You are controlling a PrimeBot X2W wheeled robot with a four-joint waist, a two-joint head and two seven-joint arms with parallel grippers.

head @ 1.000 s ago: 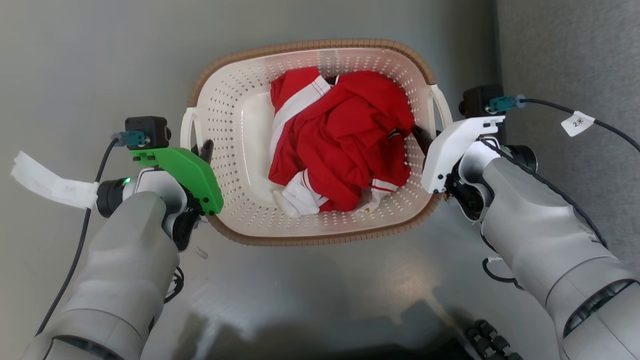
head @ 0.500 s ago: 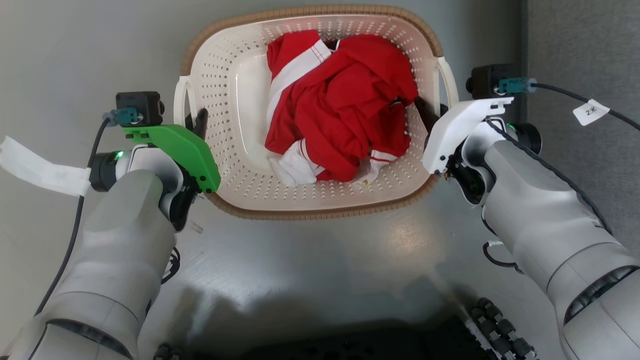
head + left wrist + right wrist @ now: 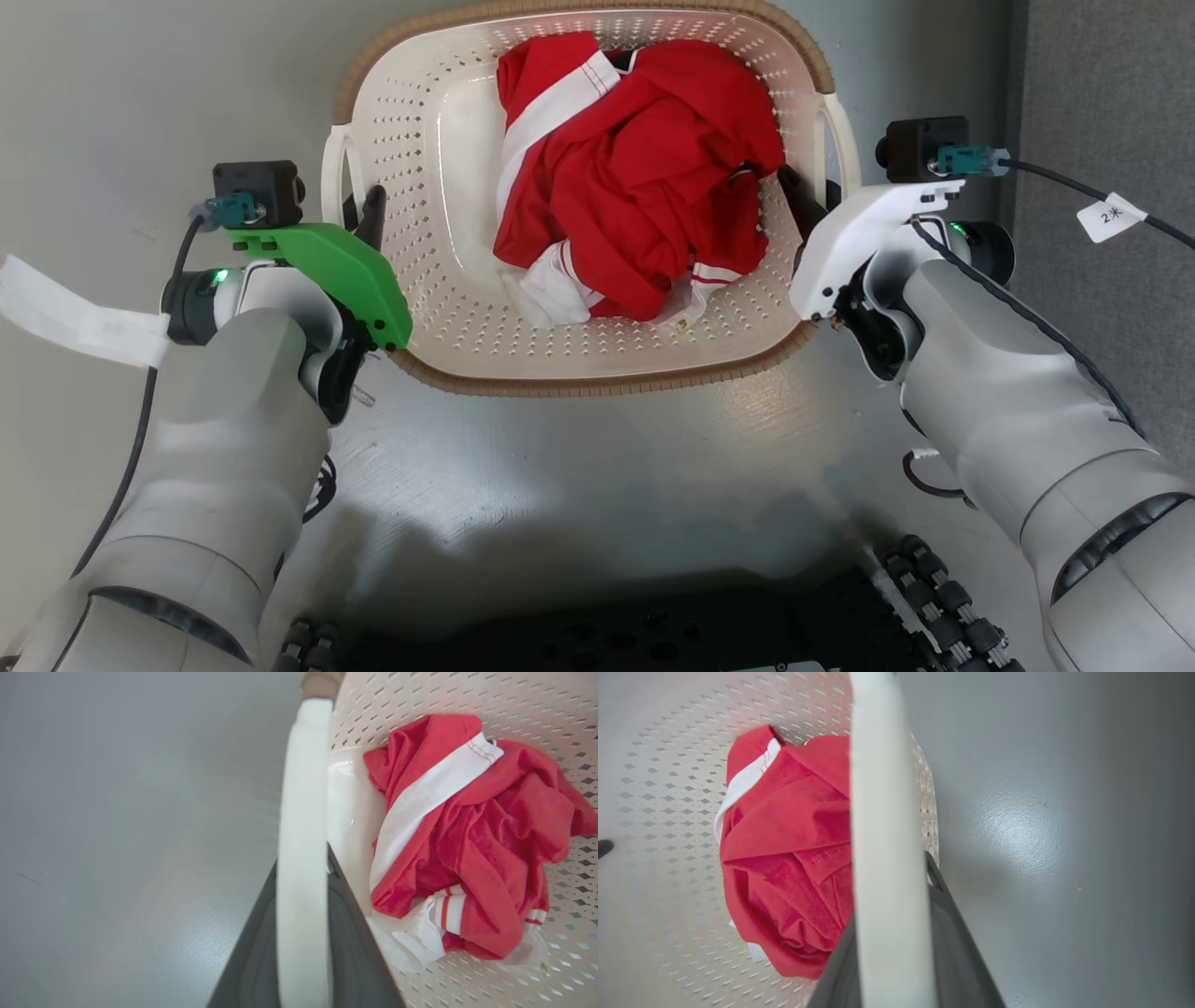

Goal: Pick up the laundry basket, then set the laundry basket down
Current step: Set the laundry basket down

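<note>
The laundry basket (image 3: 439,168) is cream-white and perforated, with a brown woven-look rim, and sits at the top middle of the head view. Red and white clothes (image 3: 644,168) are bunched inside it. My left gripper (image 3: 362,207) is shut on the basket's left white handle (image 3: 303,788), with one dark finger inside the wall and one outside. My right gripper (image 3: 810,194) is shut on the right white handle (image 3: 882,812) in the same way. In both wrist views the handle runs straight up between the fingers, with the clothes (image 3: 467,835) beside it.
Glossy grey floor (image 3: 597,485) lies under and in front of the basket. A darker carpeted strip (image 3: 1111,84) runs along the right edge. My black wheeled base (image 3: 653,635) fills the bottom edge. A tagged cable (image 3: 1102,215) trails from the right wrist.
The whole head picture has shifted, and more of my base has come into view at the bottom. The basket looks slightly larger and higher in the frame. Both grippers have stayed shut on its handles.
</note>
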